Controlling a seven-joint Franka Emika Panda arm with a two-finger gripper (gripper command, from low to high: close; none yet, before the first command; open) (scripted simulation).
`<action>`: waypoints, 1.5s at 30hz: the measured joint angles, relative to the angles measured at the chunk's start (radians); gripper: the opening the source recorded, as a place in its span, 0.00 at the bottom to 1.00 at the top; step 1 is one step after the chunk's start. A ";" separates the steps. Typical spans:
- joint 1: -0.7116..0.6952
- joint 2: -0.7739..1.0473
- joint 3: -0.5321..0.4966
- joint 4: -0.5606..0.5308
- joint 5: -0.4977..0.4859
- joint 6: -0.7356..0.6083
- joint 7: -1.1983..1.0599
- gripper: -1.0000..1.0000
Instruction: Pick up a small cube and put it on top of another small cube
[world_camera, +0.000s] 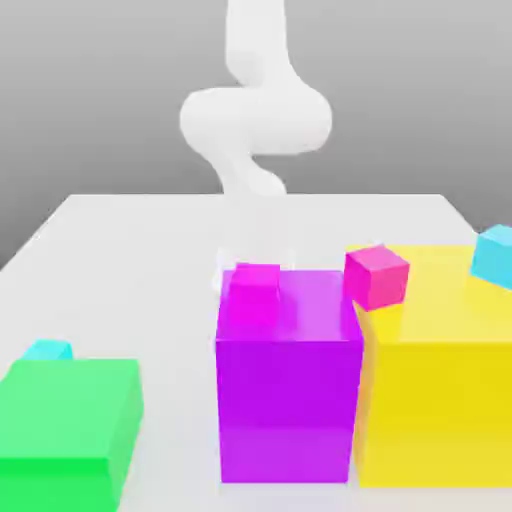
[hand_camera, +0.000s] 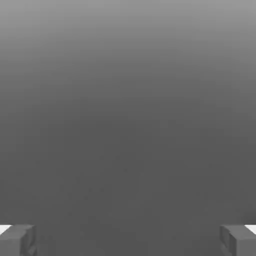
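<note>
The arm (world_camera: 255, 110) stands at the far edge of the white table (world_camera: 150, 250), and its base stands behind the purple block (world_camera: 288, 375), partly hidden by it in the exterior view. In the hand view the two fingertips (hand_camera: 17, 239) sit far apart at the sides with nothing between them, so the jaws are wide and empty. Three big blocks line the near edge: a green block (world_camera: 68, 425) toward the exterior view's left, the purple one in the middle, and a yellow block (world_camera: 440, 380) on the exterior view's right, just beside the purple one. The small cubes are scattered among them. A magenta cube (world_camera: 255, 290) rests on the purple block near its left edge in the exterior view; a pink cube (world_camera: 377, 276) sits tilted on the yellow block at the corner next to the purple one; a cyan cube (world_camera: 495, 255) lies further along the yellow top; and another cyan cube (world_camera: 47, 350) peeks from behind the green block, on the table. No cube is stacked yet. The risks from here look to be these: the pink cube is turned on its corner, so flat fingers may close on its edges and squirt it off the block; the magenta cube sits close to the edge and a descending finger could nudge it over; and setting one small cube on another leaves little margin, so an off-centre release would likely topple it to the table.
</note>
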 joint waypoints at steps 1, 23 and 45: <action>-0.002 0.039 -0.033 -0.016 0.003 0.020 -0.033 0.50; -0.225 0.837 -0.519 -0.333 0.229 0.433 -0.803 0.50; -0.325 0.921 -0.412 -0.322 0.315 0.489 -0.883 0.00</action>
